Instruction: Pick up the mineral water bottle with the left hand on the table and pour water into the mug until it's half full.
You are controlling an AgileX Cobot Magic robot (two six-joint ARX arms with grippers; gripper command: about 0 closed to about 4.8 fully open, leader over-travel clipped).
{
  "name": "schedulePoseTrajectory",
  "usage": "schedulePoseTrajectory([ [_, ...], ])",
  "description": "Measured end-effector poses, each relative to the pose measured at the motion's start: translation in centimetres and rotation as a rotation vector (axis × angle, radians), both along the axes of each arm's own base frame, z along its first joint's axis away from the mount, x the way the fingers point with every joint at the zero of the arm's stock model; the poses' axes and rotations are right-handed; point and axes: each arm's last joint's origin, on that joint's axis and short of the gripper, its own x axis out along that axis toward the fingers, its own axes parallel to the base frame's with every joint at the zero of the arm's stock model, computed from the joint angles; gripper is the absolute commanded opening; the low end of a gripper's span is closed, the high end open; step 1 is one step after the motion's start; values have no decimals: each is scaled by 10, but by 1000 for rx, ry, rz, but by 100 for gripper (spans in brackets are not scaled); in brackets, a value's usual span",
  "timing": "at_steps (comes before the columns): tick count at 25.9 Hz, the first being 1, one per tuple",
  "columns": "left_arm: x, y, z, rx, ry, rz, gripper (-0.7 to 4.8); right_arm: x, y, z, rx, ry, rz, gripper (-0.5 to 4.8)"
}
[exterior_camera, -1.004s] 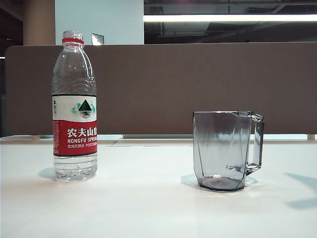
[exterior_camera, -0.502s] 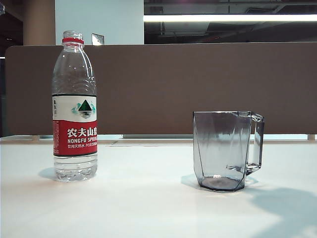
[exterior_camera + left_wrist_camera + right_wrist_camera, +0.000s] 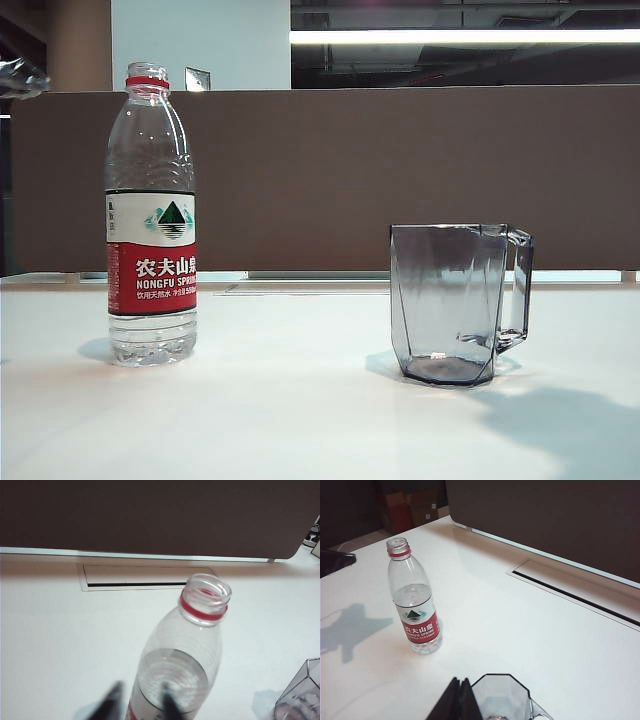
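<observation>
Nearest the front edge of the broad white smooth tabletop [image 3: 300, 410], toward its right side, a clear smoky-grey faceted mug [image 3: 455, 303] with an angular handle is seen standing upright, its handle turned to the right in the exterior view. Just over the mug's rim in the right wrist view, the black right gripper [image 3: 457, 700] is found with its two fingertips pressed together, nothing between them. Further to the left on the tabletop, well apart from the mug, a tall clear plastic mineral water bottle [image 3: 150, 215] with a red neck ring and a red-and-white label is set upright, uncapped, with water up to the label's upper edge. Above and just beside this bottle the black left gripper [image 3: 140, 702] is placed; its two blurred fingertips are seen slightly parted in front of the bottle's shoulder, and whether they touch the plastic cannot be told; nothing is grasped. In the exterior view only a dark blurred part of the left arm [image 3: 22, 78] is caught at the upper left edge. Behind the bottle a narrow rectangular slot [image 3: 147, 577] is set into the tabletop near its far edge, and beyond that a brown partition panel [image 3: 400, 175] is raised.
</observation>
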Motion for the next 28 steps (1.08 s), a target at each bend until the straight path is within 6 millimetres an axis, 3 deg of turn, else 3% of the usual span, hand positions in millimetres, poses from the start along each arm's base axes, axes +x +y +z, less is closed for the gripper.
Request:
schedulePoseTrajectory([
  [12,1,-10,-4,71,-46,-78,479,0,0,0,0,0,-1,-8],
  [28,45,-29,-30,101,32,-82,479,0,0,0,0,0,0,-8],
])
